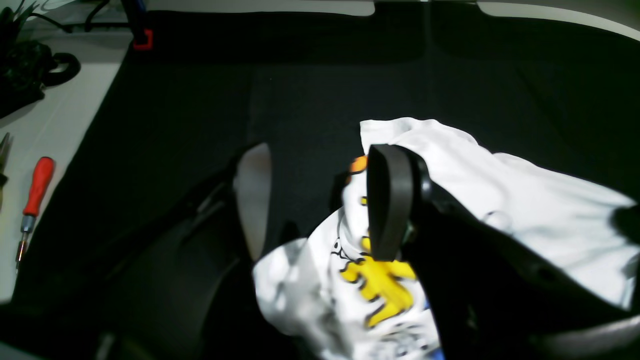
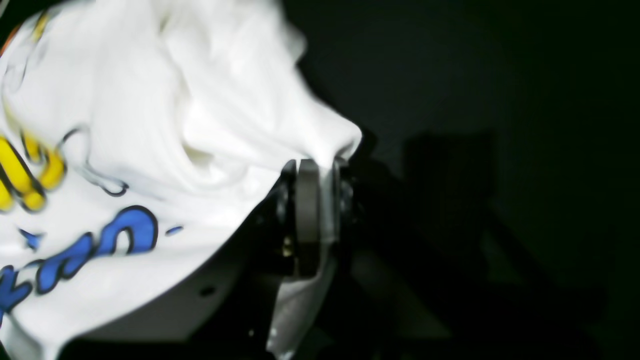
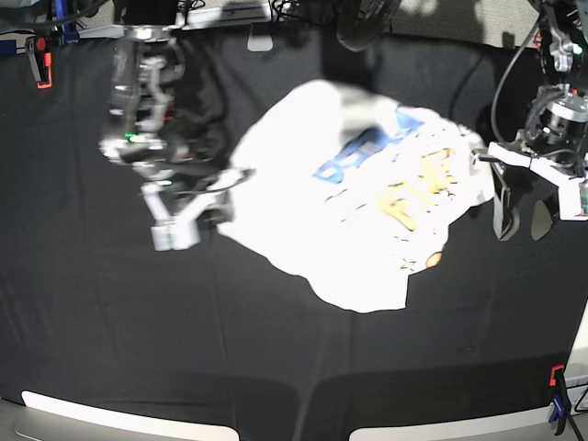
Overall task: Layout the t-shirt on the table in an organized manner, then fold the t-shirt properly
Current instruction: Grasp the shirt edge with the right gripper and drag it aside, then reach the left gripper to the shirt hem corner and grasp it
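The t-shirt lies crumpled with its blue and yellow print up in the middle of the table. My right gripper is at the shirt's left edge. In the right wrist view this gripper is shut on a fold of the white t-shirt, with cloth squeezed between the pads. My left gripper hangs open just off the shirt's right edge. In the left wrist view its fingers stand wide apart over the t-shirt, which shows a yellow letter below them.
A red-handled screwdriver lies on the white surface beside the black cloth, with a red clamp at the far edge. Another red clamp sits at the back left and a clamp at the front right.
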You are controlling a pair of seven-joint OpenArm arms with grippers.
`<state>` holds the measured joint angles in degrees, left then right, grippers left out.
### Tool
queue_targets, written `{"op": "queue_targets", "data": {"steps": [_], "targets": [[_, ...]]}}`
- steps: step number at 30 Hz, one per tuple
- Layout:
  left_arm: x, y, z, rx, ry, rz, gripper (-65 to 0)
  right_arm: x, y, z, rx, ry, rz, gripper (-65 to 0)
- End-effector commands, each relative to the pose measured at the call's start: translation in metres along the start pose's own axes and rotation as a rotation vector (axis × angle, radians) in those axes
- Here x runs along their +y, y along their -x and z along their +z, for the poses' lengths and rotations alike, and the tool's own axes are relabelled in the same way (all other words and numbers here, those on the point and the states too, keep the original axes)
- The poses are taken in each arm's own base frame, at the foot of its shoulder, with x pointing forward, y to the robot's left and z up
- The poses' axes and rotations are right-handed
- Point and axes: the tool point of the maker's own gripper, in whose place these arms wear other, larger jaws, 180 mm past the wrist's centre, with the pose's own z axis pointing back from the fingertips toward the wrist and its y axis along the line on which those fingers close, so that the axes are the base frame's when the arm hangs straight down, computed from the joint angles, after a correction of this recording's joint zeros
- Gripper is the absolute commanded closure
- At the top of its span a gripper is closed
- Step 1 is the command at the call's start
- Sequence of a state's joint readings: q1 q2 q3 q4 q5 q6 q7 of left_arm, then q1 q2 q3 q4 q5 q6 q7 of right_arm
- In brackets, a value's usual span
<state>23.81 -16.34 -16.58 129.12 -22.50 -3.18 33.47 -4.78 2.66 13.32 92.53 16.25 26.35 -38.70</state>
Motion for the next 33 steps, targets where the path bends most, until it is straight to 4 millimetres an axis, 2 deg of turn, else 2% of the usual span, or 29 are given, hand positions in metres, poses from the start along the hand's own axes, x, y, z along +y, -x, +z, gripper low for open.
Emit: {"op": "queue_targets", "data": {"steps": [1,6,11,15,18,22,25,29,33], "targets": [[-0.001,-0.012,0.002,-0.043,0.004,-0.014,-28.8,-0.012,-0.021,0.008,-0.066,0.02,0.018,0.0],[-0.001,-0.012,0.002,-0.043,0.004,-0.014,-28.8,-0.088,-0.032,0.046,-0.096,0.189,0.016,0.0],[-0.001,-0.012,0.002,-0.043,0.004,-0.014,-28.8,-0.16,-0.05,0.096,-0.115,0.369,0.05,0.0],[-0.001,-0.012,0.002,-0.043,0.004,-0.014,-28.8,-0.208,-0.072,0.144,-0.145,0.506,0.086,0.0],[-0.001,-0.012,0.002,-0.043,0.004,-0.013,-28.8,-0.237,-0.091,0.18,-0.168,0.6,0.121,0.0],[-0.001,-0.012,0.002,-0.044,0.005,-0.012,-28.8,-0.265,-0.118,0.226,-0.202,0.709,0.165,0.0],[-0.01,-0.014,0.002,-0.053,0.055,0.055,-28.8,-0.274,-0.132,0.248,-0.229,0.737,0.165,0.0],[-0.05,-0.025,0.004,-0.091,0.269,0.06,-28.8,-0.272,-0.135,0.252,-0.242,0.702,0.123,0.0],[-0.081,-0.033,-0.004,-0.111,0.37,0.001,-28.8,-0.272,-0.129,0.249,-0.216,0.698,0.107,0.0]]}}
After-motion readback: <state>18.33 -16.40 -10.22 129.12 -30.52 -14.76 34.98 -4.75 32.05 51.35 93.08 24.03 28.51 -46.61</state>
